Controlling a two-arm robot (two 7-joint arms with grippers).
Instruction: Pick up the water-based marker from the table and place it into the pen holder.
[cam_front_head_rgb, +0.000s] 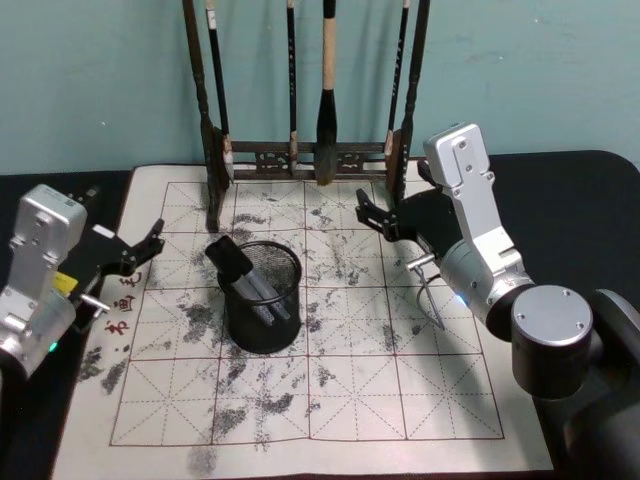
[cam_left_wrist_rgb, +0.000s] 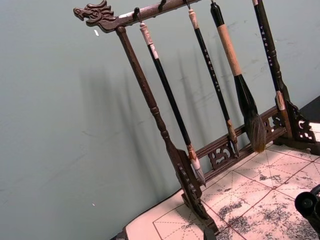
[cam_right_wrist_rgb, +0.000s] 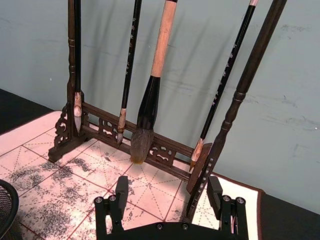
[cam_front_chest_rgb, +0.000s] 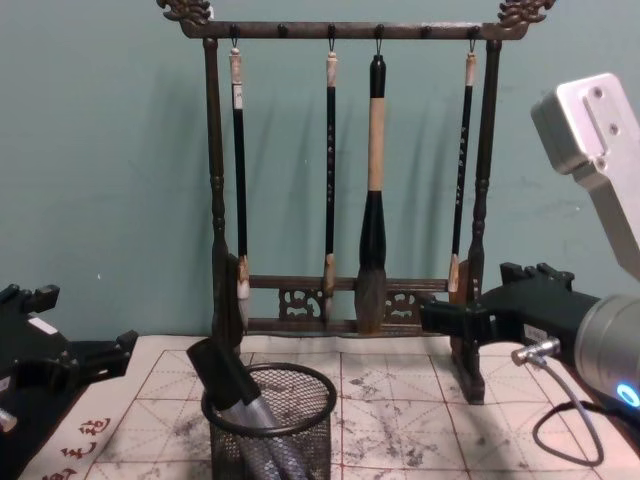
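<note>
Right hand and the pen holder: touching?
Apart. The head view shows the right hand open over the mat, bare felt between it and the pen holder.

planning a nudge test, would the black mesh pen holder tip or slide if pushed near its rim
The pen holder probably slides rather than tips: it looks about as wide as it is tall and stands flat on the felt mat. Being wire mesh, it is likely light, so a small push may move it. The marker leaning inside could shift and rattle.
</note>
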